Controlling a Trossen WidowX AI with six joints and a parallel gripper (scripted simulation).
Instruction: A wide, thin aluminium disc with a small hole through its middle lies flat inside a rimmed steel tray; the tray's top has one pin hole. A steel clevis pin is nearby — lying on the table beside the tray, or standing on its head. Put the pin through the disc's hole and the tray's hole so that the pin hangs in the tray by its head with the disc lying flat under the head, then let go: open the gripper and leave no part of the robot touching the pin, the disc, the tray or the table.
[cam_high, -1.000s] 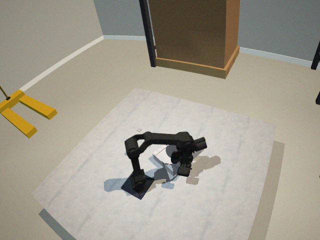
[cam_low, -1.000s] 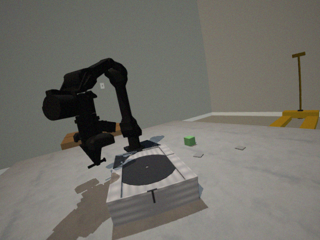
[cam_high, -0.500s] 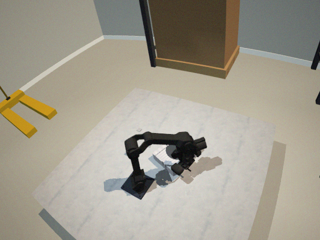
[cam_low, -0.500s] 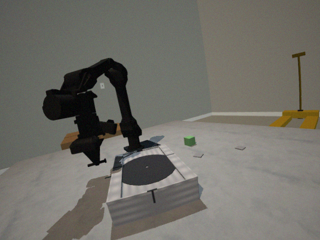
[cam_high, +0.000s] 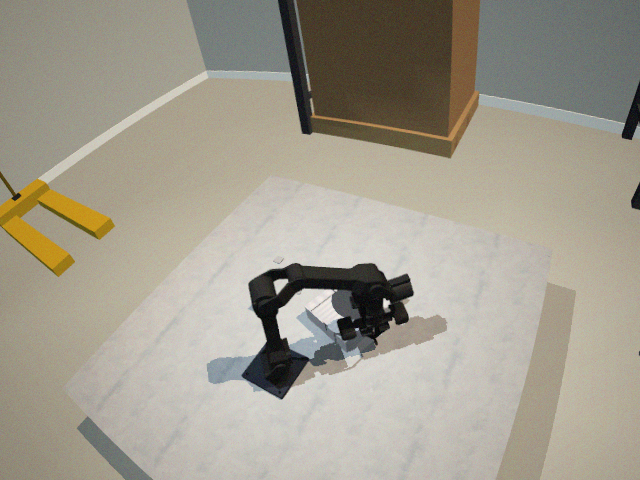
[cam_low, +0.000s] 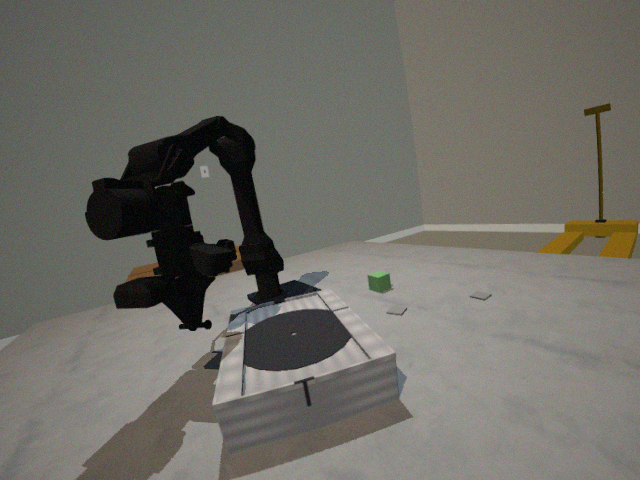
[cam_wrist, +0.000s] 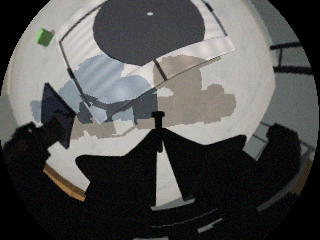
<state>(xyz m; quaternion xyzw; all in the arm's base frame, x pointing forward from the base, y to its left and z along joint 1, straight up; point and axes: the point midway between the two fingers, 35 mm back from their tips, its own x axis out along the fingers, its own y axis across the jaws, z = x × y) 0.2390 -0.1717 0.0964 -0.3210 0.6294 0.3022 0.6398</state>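
Green cube (cam_low: 379, 282) (cam_wrist: 44, 37) apparently stands clear of the tray (cam_high: 323, 308) (cam_low: 310, 405) (cam_wrist: 220, 49).

Pale marbled table (cam_high: 439, 392) (cam_low: 491, 392) (cam_wrist: 40, 85), striped tray (cam_high: 320, 310) (cam_low: 356, 395) (cam_wrist: 82, 50), green cube (cam_low: 378, 282) (cam_wrist: 44, 37), two small grey tiles (cam_low: 397, 310)

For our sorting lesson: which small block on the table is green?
The taller cube; the two thin grey squares lie flatter.

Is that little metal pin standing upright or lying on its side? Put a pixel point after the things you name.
On its side: the pin (cam_low: 205, 324) (cam_wrist: 158, 116) is roughly level, its wider head sticking out past the gripper's (cam_low: 193, 326) (cam_wrist: 159, 132) closed fingertips.
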